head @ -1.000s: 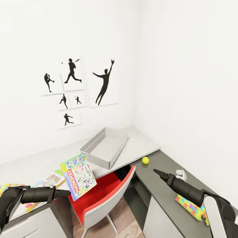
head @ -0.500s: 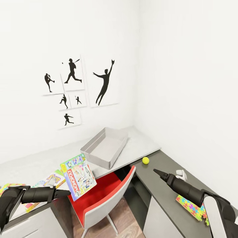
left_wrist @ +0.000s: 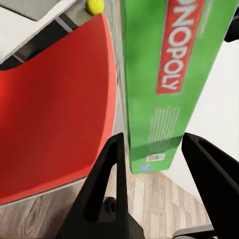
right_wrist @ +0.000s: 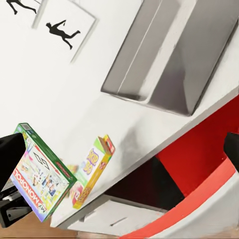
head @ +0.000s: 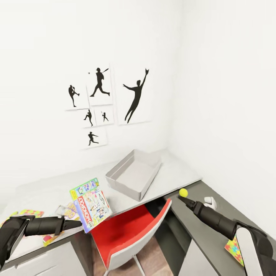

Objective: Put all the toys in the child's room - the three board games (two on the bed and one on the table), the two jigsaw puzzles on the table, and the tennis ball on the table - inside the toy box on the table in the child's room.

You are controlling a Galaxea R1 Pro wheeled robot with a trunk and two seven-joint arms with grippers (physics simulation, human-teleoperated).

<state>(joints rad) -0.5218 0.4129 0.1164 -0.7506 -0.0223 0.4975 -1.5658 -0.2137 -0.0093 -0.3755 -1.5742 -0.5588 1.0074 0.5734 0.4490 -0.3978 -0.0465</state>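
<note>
The Monopoly box [head: 91, 209] is clamped upright in the left gripper [head: 78, 224] beside the red chair [head: 130, 234] — the toy box [head: 134, 174] sits on the table [head: 180, 172]. The right gripper [head: 181, 199] is open.

I'm looking into a child's bedroom corner: plain white walls, black baseball-player silhouette posters [head: 111, 101] on the far wall, a long corner desk [head: 174, 172] with a red chair [head: 130, 230] tucked near it. Colourful game boxes [head: 91, 205] and a puzzle square [head: 235, 249] lie about, over wood-plank floor [left_wrist: 164, 209].
</note>
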